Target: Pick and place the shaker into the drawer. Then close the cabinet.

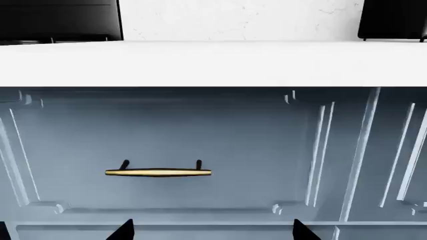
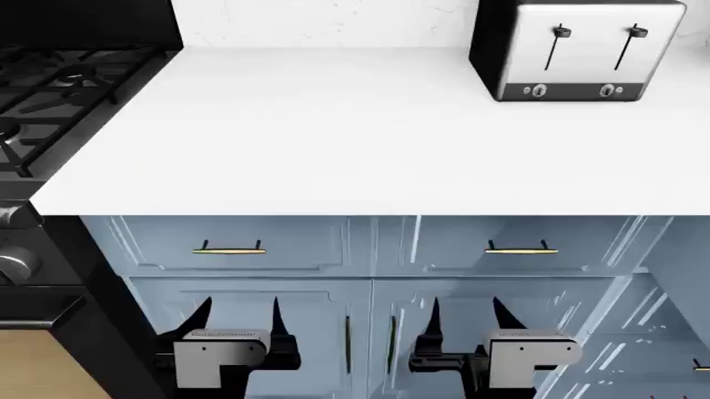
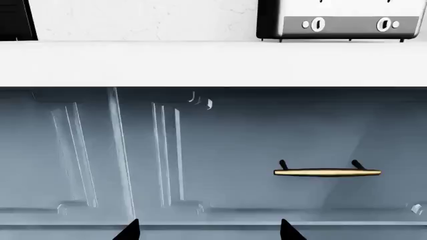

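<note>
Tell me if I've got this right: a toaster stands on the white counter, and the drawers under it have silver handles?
Nearly. The toaster does stand on the white counter, but the drawer handles are brass-coloured, not silver; the left wrist view shows one close up.

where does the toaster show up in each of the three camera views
Head view: toaster at upper right, on the white counter.
Right wrist view: its lower front at the top edge.
Left wrist view: only a black corner, probably it.
Shared landmark: the white counter's front edge.

Blue-grey cabinet (image 2: 367, 249), brass handles (image 2: 228, 248); white countertop (image 2: 332, 125); black-and-silver toaster (image 2: 577, 50); black range (image 2: 56, 83).
</note>
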Robot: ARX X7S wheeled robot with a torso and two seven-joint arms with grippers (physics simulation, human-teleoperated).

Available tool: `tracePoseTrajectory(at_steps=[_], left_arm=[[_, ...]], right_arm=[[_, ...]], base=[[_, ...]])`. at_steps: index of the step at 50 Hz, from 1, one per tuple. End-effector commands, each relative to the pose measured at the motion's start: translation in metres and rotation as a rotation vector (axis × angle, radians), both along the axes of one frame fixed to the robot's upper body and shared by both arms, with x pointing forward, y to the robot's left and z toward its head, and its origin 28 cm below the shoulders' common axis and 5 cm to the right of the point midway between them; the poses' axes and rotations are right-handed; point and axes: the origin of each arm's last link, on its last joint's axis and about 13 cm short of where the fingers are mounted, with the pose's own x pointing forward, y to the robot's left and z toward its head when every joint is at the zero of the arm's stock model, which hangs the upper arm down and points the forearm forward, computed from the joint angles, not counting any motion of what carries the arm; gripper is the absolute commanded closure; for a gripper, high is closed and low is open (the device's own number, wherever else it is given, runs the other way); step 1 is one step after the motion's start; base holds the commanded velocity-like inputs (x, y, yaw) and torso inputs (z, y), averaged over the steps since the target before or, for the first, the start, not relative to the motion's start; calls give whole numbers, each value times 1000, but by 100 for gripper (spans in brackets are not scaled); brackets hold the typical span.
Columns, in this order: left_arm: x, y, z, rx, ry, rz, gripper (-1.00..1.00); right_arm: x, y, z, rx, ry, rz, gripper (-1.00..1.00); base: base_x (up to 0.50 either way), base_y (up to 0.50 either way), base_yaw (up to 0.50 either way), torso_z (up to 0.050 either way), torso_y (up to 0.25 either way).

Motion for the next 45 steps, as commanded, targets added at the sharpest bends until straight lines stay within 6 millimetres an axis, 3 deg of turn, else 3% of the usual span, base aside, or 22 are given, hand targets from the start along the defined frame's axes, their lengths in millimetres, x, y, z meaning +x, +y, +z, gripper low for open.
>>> tracePoseTrajectory(at_steps=[1, 20, 24, 45], left_arm=[[0, -1, -1, 1, 2, 4, -100], [0, -8, -4, 56, 14, -68, -100], [1, -6, -3, -10, 48, -82, -100], [5, -9, -7, -9, 86, -86, -100]], right_arm=[[0, 0, -1, 0, 11, 4, -100], [-11, -5, -4, -24, 43, -8, -100], [-15, -4, -3, -23, 43, -14, -100], [-8, -5, -7, -15, 64, -8, -100]], base=[[0, 0, 0, 0, 0], [-8, 500, 0, 0, 0], [0, 500, 0, 0, 0], [-1, 500, 0, 0, 0]])
